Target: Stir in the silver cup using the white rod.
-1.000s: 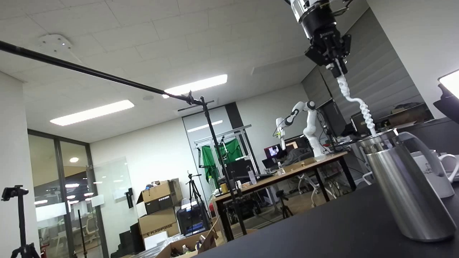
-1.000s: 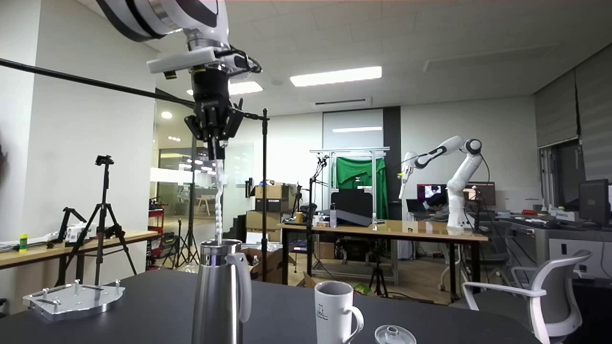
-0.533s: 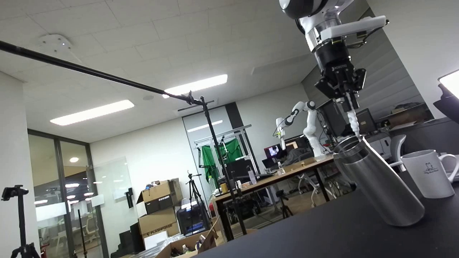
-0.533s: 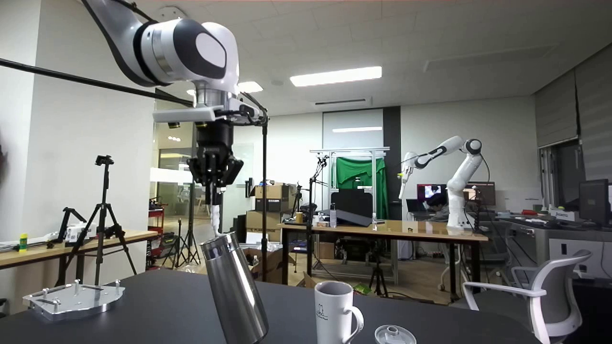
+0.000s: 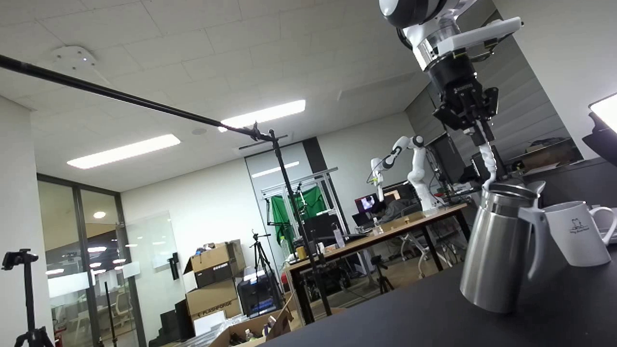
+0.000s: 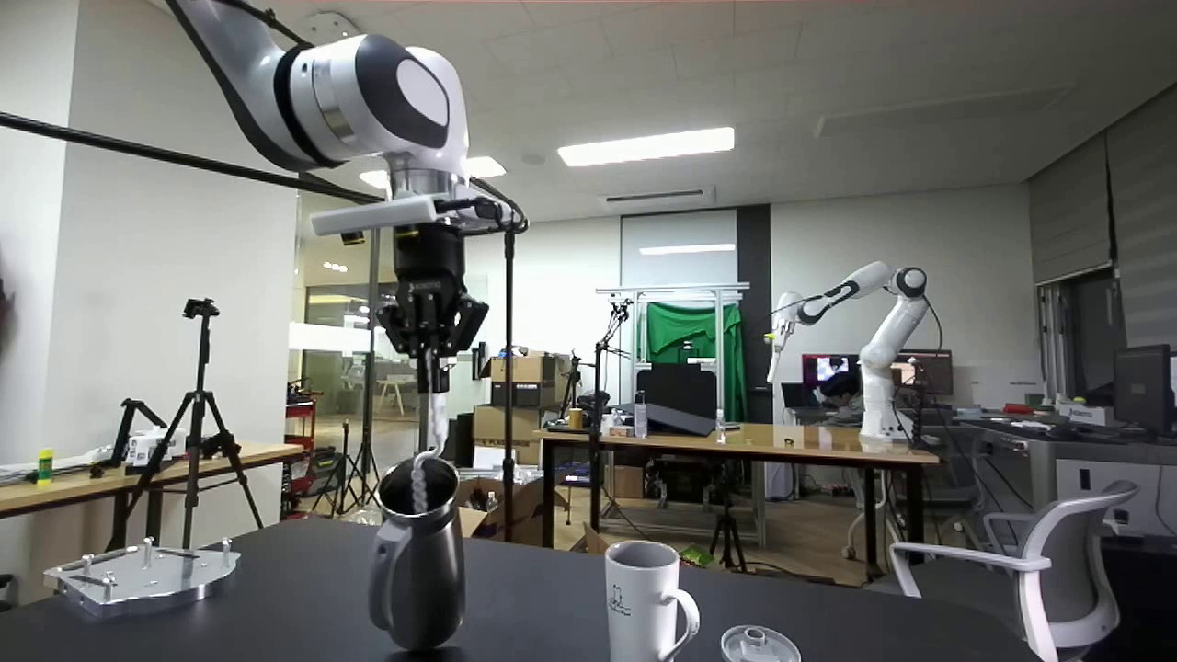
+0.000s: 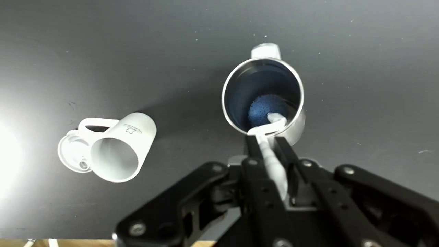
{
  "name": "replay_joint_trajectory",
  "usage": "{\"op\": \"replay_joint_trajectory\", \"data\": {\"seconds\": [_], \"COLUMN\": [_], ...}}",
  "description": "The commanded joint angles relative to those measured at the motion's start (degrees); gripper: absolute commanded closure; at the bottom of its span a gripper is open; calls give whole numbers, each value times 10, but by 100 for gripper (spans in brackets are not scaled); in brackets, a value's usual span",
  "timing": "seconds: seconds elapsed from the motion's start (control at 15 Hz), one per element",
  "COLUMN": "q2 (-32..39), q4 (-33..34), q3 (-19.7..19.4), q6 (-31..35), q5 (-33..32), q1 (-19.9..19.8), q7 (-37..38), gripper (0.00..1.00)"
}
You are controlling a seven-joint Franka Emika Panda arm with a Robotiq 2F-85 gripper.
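Observation:
The silver cup, a tall brushed-metal jug with a grey handle, stands tilted on the black table in both exterior views (image 5: 499,260) (image 6: 432,579). In the wrist view its wall (image 7: 297,128) shows below the rim, and its inside looks dark blue. My gripper is above the cup in both exterior views (image 5: 482,137) (image 6: 433,377) and in the wrist view (image 7: 267,139). It is shut on the white rod, which is twisted and bent (image 5: 488,161) (image 6: 439,423) (image 7: 272,164). The rod reaches over the rim, its lower part inside the cup.
A white mug (image 5: 573,236) with a handle stands close to the cup; it also shows in the wrist view (image 7: 128,133). A round lid (image 6: 759,645) lies beside the mug. A metal plate with posts (image 6: 142,579) lies toward the table's (image 6: 303,588) far left in that exterior view.
My gripper has come down with the rod. The cup was upright, then leaned, and now leans another way with its handle swung round. The mug and lid have not moved.

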Motion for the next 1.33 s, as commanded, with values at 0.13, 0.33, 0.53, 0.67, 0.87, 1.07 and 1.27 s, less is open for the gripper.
{"op": "replay_joint_trajectory", "data": {"seconds": [0.13,0.33,0.53,0.67,0.87,1.07,1.27], "q2": [-11,-8,-5,-2,7,30,50], "q4": [17,16,18,18,18,37,60], "q3": [0,2,4,6,6,9,14], "q6": [-15,-9,-6,2,30,40,43], "q5": [-30,-31,-38,-46,-57,-71,-73], "q1": [-5,-3,-3,-4,-5,-3,3], "q7": [27,27,32,39,48,54,56], "gripper": [96,96,96,96,96,96,96]}}
